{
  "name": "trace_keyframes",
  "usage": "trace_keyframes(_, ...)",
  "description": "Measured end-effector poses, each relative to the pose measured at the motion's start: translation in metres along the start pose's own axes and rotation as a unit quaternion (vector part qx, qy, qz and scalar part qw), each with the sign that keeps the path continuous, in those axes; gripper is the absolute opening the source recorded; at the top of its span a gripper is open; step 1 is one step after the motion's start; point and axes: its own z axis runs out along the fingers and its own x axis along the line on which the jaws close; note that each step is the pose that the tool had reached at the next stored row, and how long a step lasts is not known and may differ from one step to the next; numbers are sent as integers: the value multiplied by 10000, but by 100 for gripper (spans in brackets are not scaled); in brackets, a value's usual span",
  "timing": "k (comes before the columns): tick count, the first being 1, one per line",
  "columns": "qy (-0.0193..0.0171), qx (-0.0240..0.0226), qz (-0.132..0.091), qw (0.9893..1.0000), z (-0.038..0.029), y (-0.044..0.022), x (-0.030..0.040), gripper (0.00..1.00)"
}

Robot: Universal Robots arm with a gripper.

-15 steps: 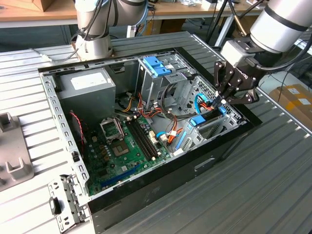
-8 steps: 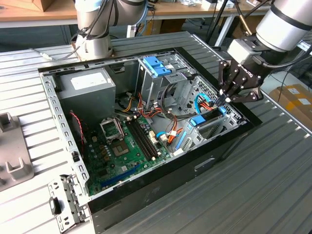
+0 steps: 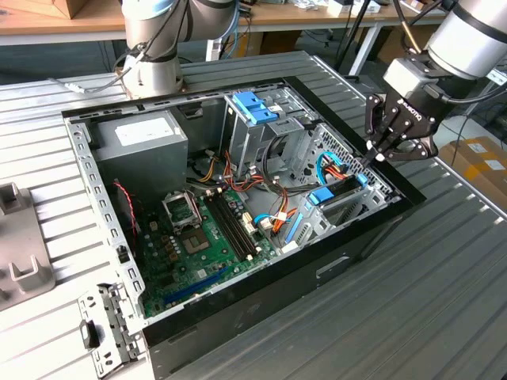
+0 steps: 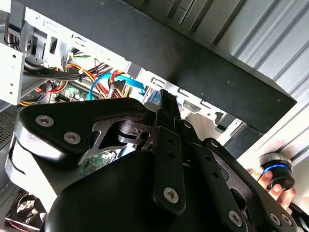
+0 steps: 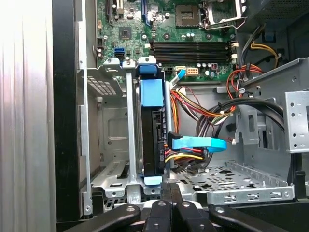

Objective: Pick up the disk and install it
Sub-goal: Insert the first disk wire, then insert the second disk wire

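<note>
The disk (image 3: 342, 188) stands on edge in the low drive bay at the exterior view's right side of the open computer case (image 3: 238, 317), its blue tab (image 3: 321, 195) facing the motherboard. In the first wrist view the disk (image 5: 153, 135) sits between metal rails, with blue carrier parts at both ends. My gripper (image 3: 372, 157) hangs just over the case's right wall at the disk's outer end, shut with nothing between its fingers. The closed fingertips (image 5: 170, 189) lie right by the disk's near blue end; I cannot tell if they touch it. In the second wrist view the gripper (image 4: 164, 96) points into the case.
An upright metal drive cage with a blue bracket (image 3: 252, 107) stands behind the bay. Blue and coloured cables (image 5: 198, 143) run beside the disk. The motherboard (image 3: 198, 229) and power supply (image 3: 142, 138) fill the case's left. Another arm's base (image 3: 154, 55) stands behind the case.
</note>
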Motion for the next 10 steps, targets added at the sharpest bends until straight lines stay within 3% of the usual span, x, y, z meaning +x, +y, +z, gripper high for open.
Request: trace_keyframes(10, 0, 0, 0, 10000, -1, -14, 0, 10)
